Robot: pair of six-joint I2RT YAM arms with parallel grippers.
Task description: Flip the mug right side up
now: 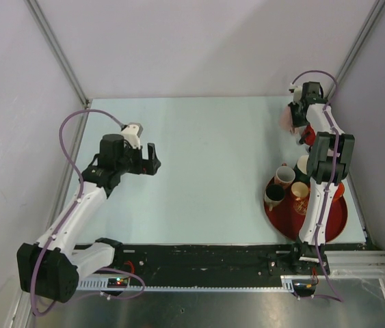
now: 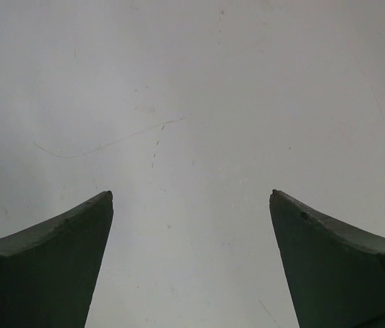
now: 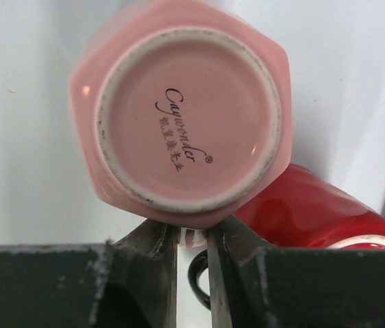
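A pink mug point(image 3: 185, 109) fills the right wrist view, its base with printed lettering facing the camera, so it is upside down. My right gripper point(image 3: 192, 236) is shut on the mug's pink handle, just below the body. In the top view the right gripper point(image 1: 300, 116) holds the pink mug point(image 1: 287, 119) at the far right of the table. My left gripper point(image 1: 152, 158) is open and empty over the bare table at the left; its fingers point(image 2: 62, 246) show only table between them.
A red mug point(image 3: 315, 212) lies right beside the pink one, with a black handle point(image 3: 199, 280) showing below the fingers. A red tray point(image 1: 336, 219) at the near right holds several upright mugs point(image 1: 284, 176). The back and side walls stand close to the right gripper.
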